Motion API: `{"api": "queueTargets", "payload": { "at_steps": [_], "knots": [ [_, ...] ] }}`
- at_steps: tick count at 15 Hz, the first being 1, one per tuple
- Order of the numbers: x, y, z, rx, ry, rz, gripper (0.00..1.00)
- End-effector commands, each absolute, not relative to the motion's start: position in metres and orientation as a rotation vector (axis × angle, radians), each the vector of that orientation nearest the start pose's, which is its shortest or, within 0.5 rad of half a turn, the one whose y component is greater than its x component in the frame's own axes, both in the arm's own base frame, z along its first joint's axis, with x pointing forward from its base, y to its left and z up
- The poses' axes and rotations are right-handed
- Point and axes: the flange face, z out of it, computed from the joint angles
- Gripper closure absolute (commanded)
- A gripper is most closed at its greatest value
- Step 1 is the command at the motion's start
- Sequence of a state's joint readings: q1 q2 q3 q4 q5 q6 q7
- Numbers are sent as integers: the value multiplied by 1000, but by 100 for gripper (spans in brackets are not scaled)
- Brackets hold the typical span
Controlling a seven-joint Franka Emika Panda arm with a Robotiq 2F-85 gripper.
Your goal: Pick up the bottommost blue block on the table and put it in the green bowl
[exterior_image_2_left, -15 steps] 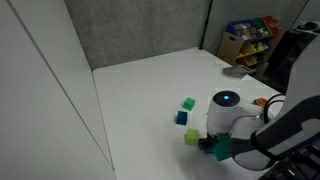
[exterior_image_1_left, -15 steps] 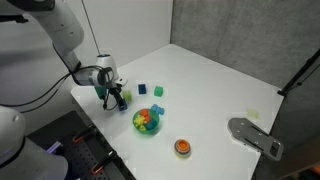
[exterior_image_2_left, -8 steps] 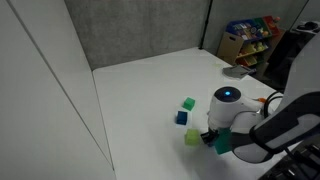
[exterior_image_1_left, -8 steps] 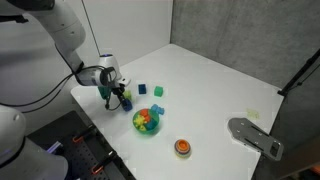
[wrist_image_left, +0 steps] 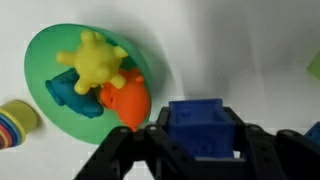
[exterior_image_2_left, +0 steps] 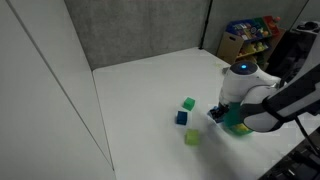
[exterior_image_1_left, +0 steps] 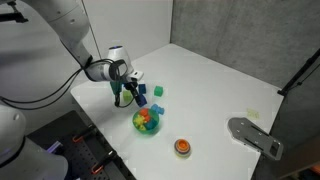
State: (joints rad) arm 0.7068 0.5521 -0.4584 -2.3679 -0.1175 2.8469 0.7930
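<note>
- White tabletop (exterior_image_1_left: 215, 85) with grey panels behind; the shelves (exterior_image_2_left: 250, 38) in an exterior view are a blurred jumble of colours.
- From the wrist, the gripper (wrist_image_left: 204, 150) pinches the blue block (wrist_image_left: 204, 125) from both sides, just beside the green bowl (wrist_image_left: 40, 60).
- I cannot tell how high the block hangs.
- Yellow, orange and blue toys (wrist_image_left: 100, 75) fill the bowl.
- A striped object (wrist_image_left: 14, 118) is cut off at the frame edge.
- In an exterior view the arm (exterior_image_2_left: 268, 100) hides most of the bowl.
- A second blue cube (exterior_image_2_left: 182, 117), a teal cube (exterior_image_2_left: 189, 103) and a yellow-green cube (exterior_image_2_left: 191, 136) lie nearby.
- An orange-topped stack of rings (exterior_image_1_left: 182, 147) sits apart.
</note>
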Motion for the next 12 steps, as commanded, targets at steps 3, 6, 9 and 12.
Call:
{"api": "queueTargets", "payload": {
  "at_steps": [3, 6, 9, 12],
  "knots": [
    [474, 60, 151, -3344, 713, -215, 71],
    [461, 35, 152, -3366, 761, -193, 71],
    [449, 20, 144, -3382, 796, -167, 71],
    [440, 15, 136, -3395, 806, -120, 60]
  ]
}}
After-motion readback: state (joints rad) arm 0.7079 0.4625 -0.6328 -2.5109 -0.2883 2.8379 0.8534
